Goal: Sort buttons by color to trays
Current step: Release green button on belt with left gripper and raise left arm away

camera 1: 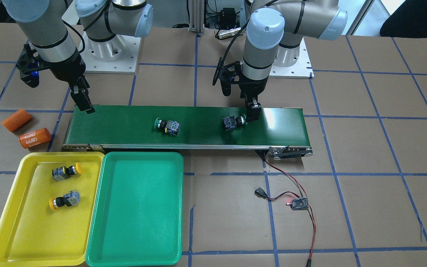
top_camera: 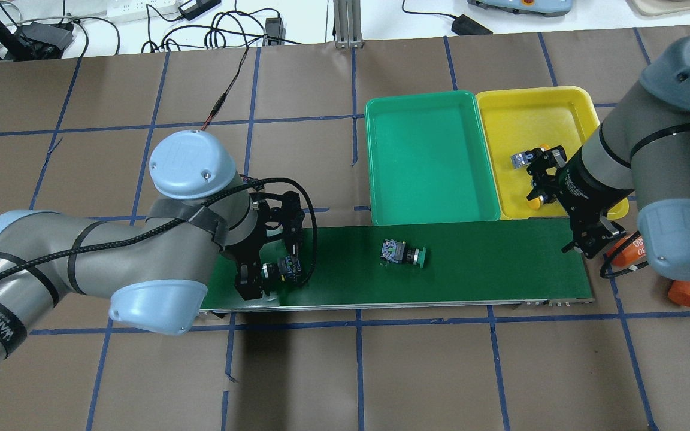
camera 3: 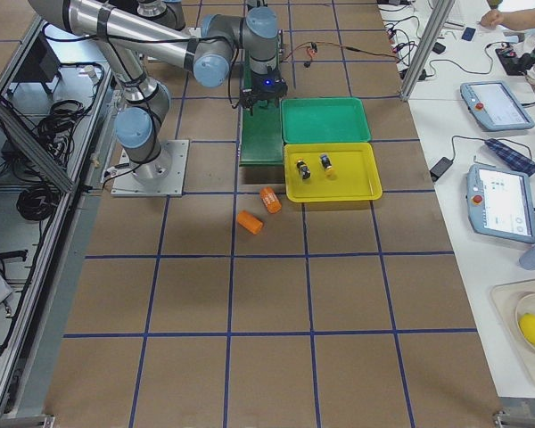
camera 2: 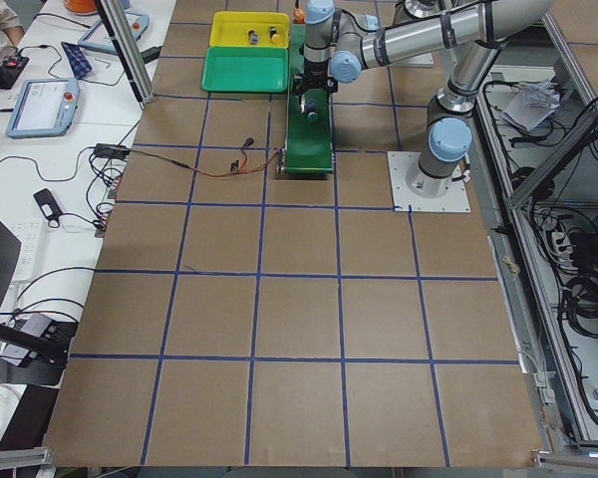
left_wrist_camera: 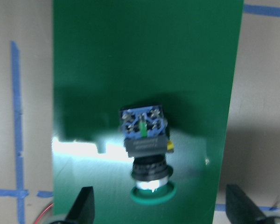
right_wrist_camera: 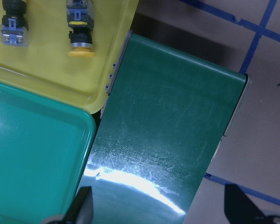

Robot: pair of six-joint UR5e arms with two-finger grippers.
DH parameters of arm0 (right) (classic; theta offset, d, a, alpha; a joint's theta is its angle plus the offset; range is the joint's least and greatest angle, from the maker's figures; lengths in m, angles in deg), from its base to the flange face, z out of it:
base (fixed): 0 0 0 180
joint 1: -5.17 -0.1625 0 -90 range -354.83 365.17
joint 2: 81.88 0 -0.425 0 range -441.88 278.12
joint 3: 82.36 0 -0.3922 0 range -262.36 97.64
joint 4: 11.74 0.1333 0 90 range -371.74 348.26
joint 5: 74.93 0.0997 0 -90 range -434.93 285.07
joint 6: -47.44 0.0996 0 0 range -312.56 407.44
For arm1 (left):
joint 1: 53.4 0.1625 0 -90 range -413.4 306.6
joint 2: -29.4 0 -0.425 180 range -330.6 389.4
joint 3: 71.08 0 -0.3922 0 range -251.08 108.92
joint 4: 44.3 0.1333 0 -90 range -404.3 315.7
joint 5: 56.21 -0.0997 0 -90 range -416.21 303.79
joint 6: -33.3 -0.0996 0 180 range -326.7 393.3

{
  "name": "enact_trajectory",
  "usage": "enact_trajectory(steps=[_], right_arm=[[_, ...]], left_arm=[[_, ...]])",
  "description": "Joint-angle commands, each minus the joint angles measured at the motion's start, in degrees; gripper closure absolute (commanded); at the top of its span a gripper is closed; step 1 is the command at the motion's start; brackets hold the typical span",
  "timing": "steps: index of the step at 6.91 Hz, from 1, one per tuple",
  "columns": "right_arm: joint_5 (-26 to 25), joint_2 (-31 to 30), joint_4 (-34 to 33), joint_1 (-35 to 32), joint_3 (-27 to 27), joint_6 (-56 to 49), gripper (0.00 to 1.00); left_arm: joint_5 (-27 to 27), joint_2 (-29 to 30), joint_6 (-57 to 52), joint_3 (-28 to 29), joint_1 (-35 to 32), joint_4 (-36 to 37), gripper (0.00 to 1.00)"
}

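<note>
Yellow buttons are lying in yellow tray; green buttons are waiting on belt; left pincer, right pincer both gaping apart.

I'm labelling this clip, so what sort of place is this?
Likely a robotics lab or test cell: a table papered and gridded with blue tape, a short conveyor belt, and teach pendants on a side bench.

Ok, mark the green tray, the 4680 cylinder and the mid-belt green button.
Green tray (camera 1: 135,222): front-facing view, bare floor.
4680 cylinder (camera 1: 35,138): front-facing view, printed side.
Mid-belt green button (camera 1: 169,126): front-facing view, dark body.
</note>
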Motion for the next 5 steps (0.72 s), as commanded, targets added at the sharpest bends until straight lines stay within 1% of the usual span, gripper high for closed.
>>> enact_trajectory(steps=[1, 2, 3, 4, 5], right_arm=[[0.5, 3.4, -3.6, -1.0, 0.5, 0.7, 0.0], [3.4, 3.5, -5.1, -2.4, 0.7, 4.2, 0.0], [8.4, 3.9, -9.7, -2.8, 1.2, 9.7, 0.0], [8.8, 5.6, -10.5, -3.8, 1.2, 11.4, 0.0], [7.8, 7.1, -10.7, -6.5, 1.2, 11.7, 0.0]], left_arm=[[0.2, -1.2, 5.0, 10.6, 2.9, -13.1, 0.0], [0.1, -2.3, 17.4, 15.4, 4.7, -16.3, 0.0], [0.2, -2.7, 29.2, 17.9, 6.3, -16.4, 0.0], [0.1, -3.0, 36.1, 19.1, 6.9, -16.6, 0.0], [-0.4, -3.8, 40.7, 19.4, 7.9, -16.6, 0.0]])
